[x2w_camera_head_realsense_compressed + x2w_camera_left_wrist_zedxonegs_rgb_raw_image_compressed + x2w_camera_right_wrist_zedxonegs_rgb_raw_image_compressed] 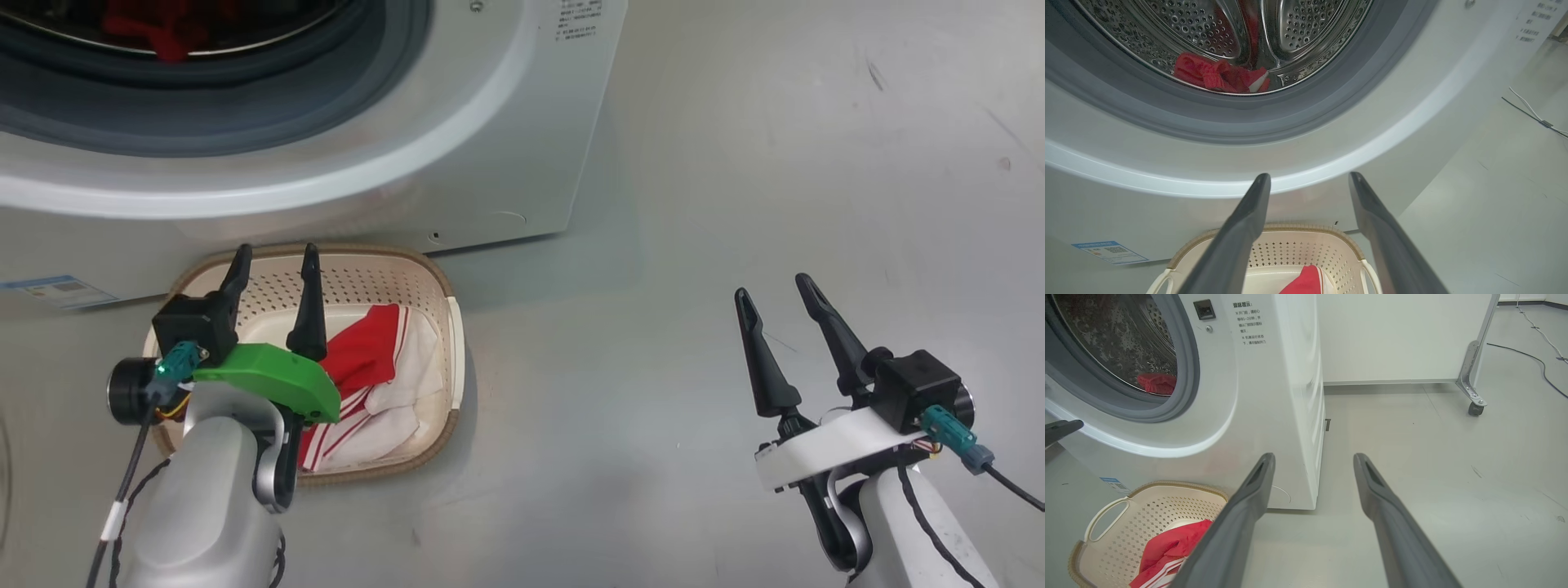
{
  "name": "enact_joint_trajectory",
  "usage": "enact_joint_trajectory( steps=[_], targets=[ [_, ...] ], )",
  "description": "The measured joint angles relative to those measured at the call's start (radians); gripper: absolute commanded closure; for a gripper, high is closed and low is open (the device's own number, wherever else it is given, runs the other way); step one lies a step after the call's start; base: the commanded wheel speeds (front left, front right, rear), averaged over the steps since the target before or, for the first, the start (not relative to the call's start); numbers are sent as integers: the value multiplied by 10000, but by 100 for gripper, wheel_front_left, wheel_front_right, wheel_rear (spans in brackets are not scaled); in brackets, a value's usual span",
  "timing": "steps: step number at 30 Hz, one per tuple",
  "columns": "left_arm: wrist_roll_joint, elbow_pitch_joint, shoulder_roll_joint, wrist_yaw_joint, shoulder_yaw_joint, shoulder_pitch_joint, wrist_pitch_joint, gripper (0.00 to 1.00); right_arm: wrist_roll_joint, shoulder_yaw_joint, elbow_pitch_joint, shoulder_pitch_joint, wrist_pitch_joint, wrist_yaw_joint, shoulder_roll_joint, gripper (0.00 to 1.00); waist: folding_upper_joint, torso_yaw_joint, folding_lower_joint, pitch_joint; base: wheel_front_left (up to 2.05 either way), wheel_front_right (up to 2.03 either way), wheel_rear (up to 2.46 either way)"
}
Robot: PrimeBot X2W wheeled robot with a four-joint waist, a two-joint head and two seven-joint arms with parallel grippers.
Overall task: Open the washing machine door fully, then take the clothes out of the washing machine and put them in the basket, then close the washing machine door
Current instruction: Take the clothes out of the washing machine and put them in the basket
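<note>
1. Grey floor is lying open right of the washing machine, leaving free room.
2. Some clothes are lying low inside its drum; others are sitting in the basket just before it.
3. Left gripper and right gripper are both gaping wide, holding nothing.
4. Fabric is looking soft and light: I'd be pinching a raised fold, clearing the grey seal lip.

A smooth pale grey floor, faintly scuffed and evenly lit with a soft sheen, runs back to a plain white partition panel. The panel stands on an angled silver metal foot with a small black caster. A thin dark cable snakes across the floor nearby.
</note>
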Motion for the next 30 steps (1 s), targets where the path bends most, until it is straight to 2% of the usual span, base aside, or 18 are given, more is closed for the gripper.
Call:
enact_joint_trajectory(
  steps=[12, 24, 30],
  targets=[
    [443, -2100, 4, 211, -90, 1644, 0, 0, -151, -125, 73, 674, 0, -12, 10, 0, 0, 488, 0, -1592, 0, 0, 0],
    [602, -2993, 17, 516, -305, 3559, 0, 0, -211, -105, 61, 1497, 2, -121, 36, 0, 0, 807, -1, -2905, 0, 0, 0],
    [639, -3344, 36, 623, -393, 4245, 0, 0, -222, -96, 33, 1920, 2, -284, 61, 0, 0, 883, -1, -3368, 0, 0, 0]
  ],
)
